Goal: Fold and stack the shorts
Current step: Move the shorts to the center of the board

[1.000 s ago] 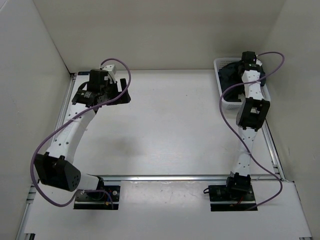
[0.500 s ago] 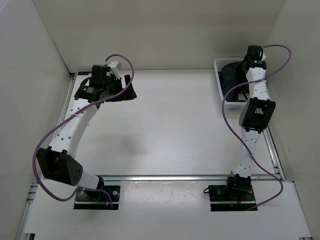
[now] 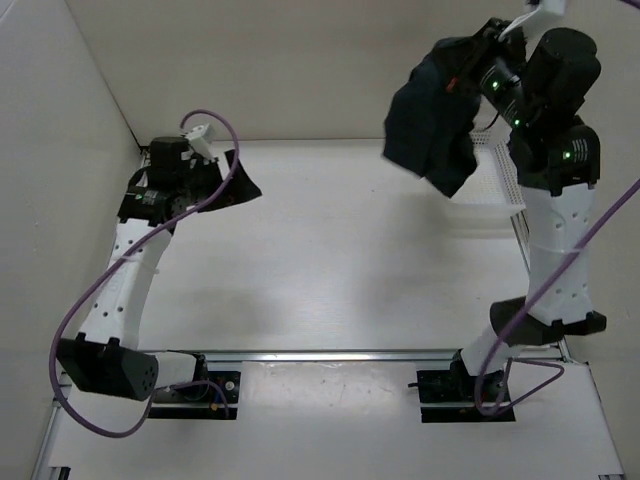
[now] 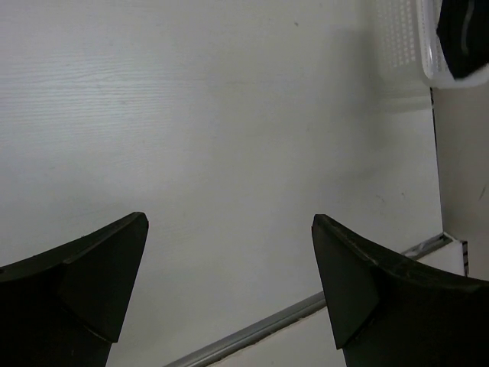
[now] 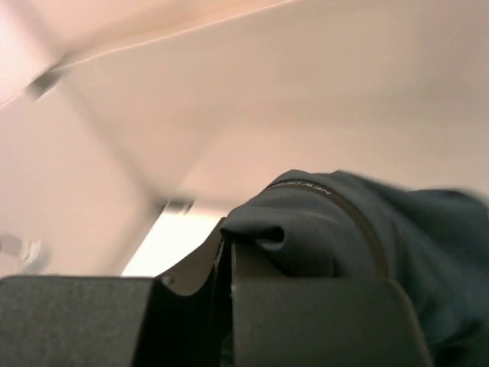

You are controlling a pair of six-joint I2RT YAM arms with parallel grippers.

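Wrist-only: right claw (image 5: 227, 264) pinch on shorts (image 5: 336, 229)

Open tabletop (image 3: 330, 260) mid; basket (image 3: 495, 185) + hanging shorts (image 3: 425, 120) far right.

Right wrist view, centre of frame: one short line of small pale lettering (image 5: 299, 188) printed on the shorts (image 5: 367, 229). It sits at the top fold of the dark fabric and follows a thin curved band (image 5: 357, 220) that runs down toward the right of the frame. The characters are tiny and blurred and cannot be read; no word, brand or number can be made out. Top view: the same shorts, upper right of frame, are too small for any print to show. No other marking is legible in any view.
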